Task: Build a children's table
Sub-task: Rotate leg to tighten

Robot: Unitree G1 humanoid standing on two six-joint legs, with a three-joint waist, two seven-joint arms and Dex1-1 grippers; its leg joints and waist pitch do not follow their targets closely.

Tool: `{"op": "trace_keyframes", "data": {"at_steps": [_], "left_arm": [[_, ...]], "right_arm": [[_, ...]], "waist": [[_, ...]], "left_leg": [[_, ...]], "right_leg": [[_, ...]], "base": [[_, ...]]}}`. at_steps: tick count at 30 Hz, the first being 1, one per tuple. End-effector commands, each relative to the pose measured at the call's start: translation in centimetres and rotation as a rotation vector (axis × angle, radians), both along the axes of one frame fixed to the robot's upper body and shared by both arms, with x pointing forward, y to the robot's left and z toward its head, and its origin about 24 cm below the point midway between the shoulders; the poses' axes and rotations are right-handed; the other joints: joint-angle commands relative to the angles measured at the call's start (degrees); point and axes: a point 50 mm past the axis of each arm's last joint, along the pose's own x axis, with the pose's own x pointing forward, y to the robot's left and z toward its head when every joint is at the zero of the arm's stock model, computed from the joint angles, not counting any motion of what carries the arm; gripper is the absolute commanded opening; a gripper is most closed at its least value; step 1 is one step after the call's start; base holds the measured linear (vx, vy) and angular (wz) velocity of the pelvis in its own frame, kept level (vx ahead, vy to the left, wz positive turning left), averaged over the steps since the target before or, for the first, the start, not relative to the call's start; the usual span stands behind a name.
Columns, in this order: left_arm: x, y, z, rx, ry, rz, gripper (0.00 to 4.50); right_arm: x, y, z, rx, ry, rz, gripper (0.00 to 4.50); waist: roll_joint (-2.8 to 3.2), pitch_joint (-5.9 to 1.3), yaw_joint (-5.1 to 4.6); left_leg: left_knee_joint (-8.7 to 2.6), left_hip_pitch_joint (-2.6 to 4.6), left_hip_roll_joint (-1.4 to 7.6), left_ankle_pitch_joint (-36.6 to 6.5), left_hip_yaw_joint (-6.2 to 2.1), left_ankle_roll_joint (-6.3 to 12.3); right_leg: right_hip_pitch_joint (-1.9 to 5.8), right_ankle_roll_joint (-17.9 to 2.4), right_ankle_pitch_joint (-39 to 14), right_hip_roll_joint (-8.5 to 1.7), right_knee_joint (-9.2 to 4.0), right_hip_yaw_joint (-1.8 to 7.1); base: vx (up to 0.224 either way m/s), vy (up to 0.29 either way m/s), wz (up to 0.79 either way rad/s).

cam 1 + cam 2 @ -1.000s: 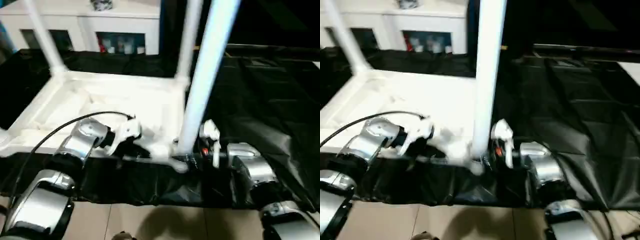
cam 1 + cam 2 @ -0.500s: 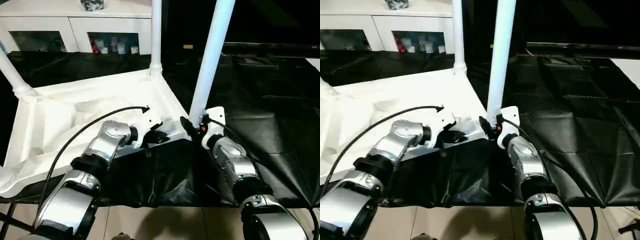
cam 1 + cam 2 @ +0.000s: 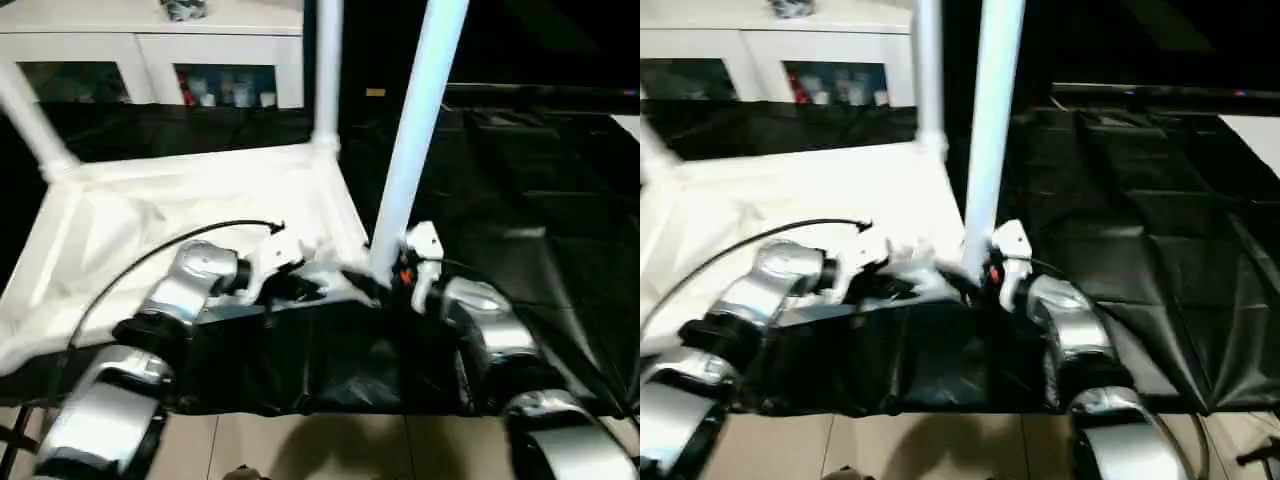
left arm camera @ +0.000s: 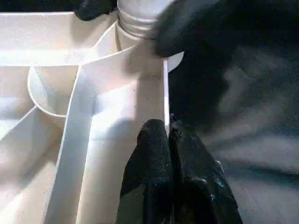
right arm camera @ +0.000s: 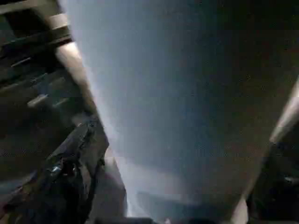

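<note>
Tabletop [image 3: 200, 200] upside down on black sheet [image 3: 520, 200], three legs socketed upright. Left wrist view: left gripper [image 4: 168, 133] clenched on tabletop rim beside near leg [image 3: 410, 130], likely steadying. Right wrist view: right gripper [image 3: 385, 280] straddling that leg's base, grip unclear.

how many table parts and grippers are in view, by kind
tabletop: 1
table legs standing in corner sockets: 3, near right, far right, far left
robot grippers: 2, left gripper, right gripper
total: 6
</note>
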Motion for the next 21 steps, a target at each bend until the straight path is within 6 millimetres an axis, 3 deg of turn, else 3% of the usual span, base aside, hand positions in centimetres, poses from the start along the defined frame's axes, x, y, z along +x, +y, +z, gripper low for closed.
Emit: {"op": "trace_keyframes", "data": {"at_steps": [1,6,7,10,13,21], "left_arm": [[-0.1,-0.6,0.6,0.002,-0.024,-0.079,0.0],[-0.3,0.7,0.7,0.039,-0.011,-0.103,0.0],[-0.3,0.8,0.7,0.036,-0.004,-0.109,0.0],[-0.4,0.9,0.8,0.028,0.009,-0.123,0.0],[-0.5,0.9,0.9,0.023,0.019,-0.138,0.0],[-0.6,0.9,0.9,0.011,0.037,-0.143,0.0]], "right_arm": [[-1.7,2.3,0.0,0.011,0.054,0.293,3.81],[-2.6,1.9,-0.2,-0.034,0.101,0.427,3.81],[-2.8,2.0,-0.2,-0.03,0.116,0.45,3.51],[-3.1,2.1,-0.1,-0.021,0.134,0.476,3.51],[-3.3,2.2,-0.1,-0.024,0.145,0.5,3.14],[-3.8,2.1,0.0,0.001,0.16,0.495,2.72]], "waist": [[0.03,-3.73,0.26],[-0.01,-3.79,0.82],[-0.16,-3.77,0.88],[-0.28,-3.81,1.25],[-0.28,-3.87,1.55],[-0.28,-3.82,1.7]], "left_leg": [[-3.58,0.12,2.69,-11.9,-0.6,5.12],[-3.66,0.24,2.82,-11.6,-0.7,4.03],[-3.65,0.18,2.8,-11.2,-0.65,4.0],[-3.62,0.24,2.76,-10.4,-0.61,3.79],[-3.61,0.21,2.83,-9.9,-0.64,3.76],[-3.67,0.2,2.74,-10.3,-0.65,3.1]], "right_leg": [[3.43,-10.9,-15.0,-4.28,-4.3,3.69],[3.25,-10.8,-15.3,-4.44,-4.07,3.73],[3.27,-10.7,-15.1,-4.39,-4.1,3.76],[3.24,-10.4,-15.5,-4.48,-4.12,3.78],[3.19,-10.2,-15.0,-4.48,-3.95,3.79],[3.18,-9.2,-16.9,-4.57,-4.22,3.75]], "base": [[0.0,0.0,0.0],[0.0,0.0,0.0],[0.0,0.0,0.0],[0.0,0.0,0.0],[0.0,0.0,0.0],[0.0,0.0,0.0]]}}
